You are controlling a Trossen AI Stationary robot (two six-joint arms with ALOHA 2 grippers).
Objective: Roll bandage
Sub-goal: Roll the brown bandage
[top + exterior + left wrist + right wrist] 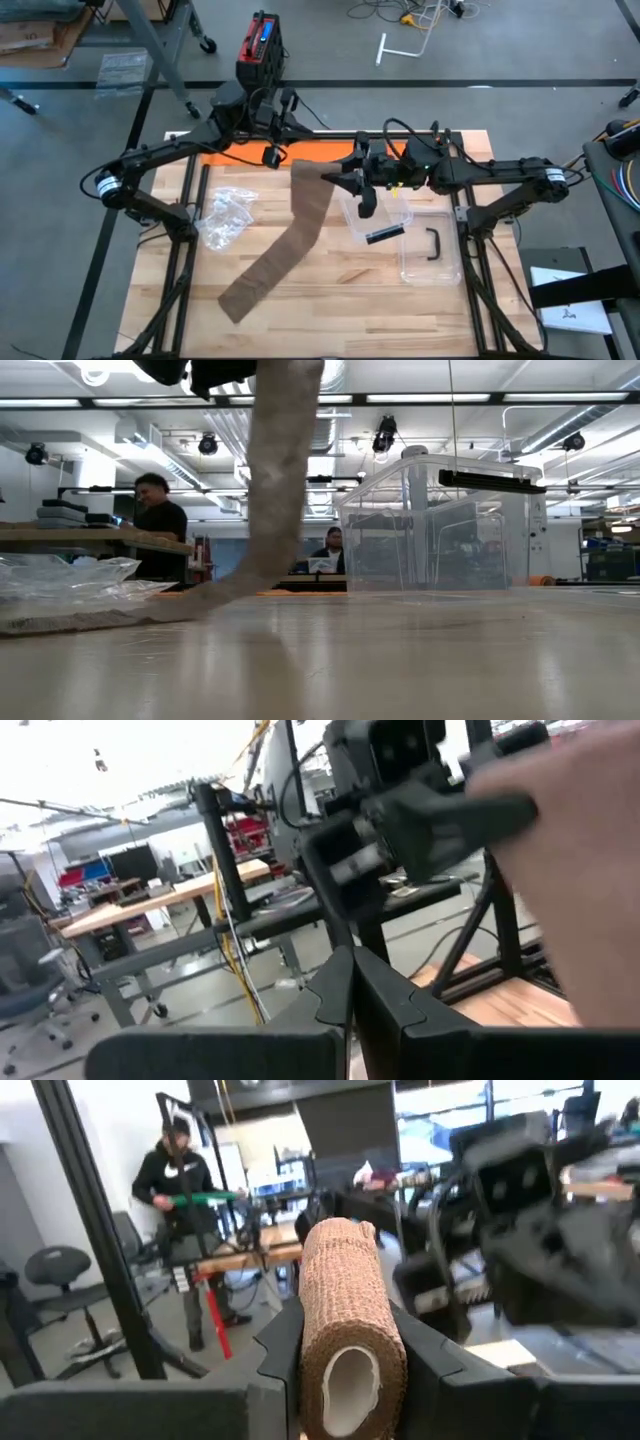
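- Right pincer [345, 1350] is clamped on the roll [345, 1320], held above the tabletop [330, 290].
- Left pincer [352, 995] is pressed together beside the strip [300, 220].
- The roll's axis points straight out between the right fingers; the strip hangs below, trailing away along the tabletop.
- Risk: a slack strip would wind loosely or skew, since the left pincer seems to grip nothing.

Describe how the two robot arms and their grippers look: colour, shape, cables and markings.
Both arms are black, built of slim jointed links. The left arm and right arm each carry a white ring with a small red mark near the outer joint. Black cables loop over the wrists. The left gripper and right gripper have flat, angular black fingers.
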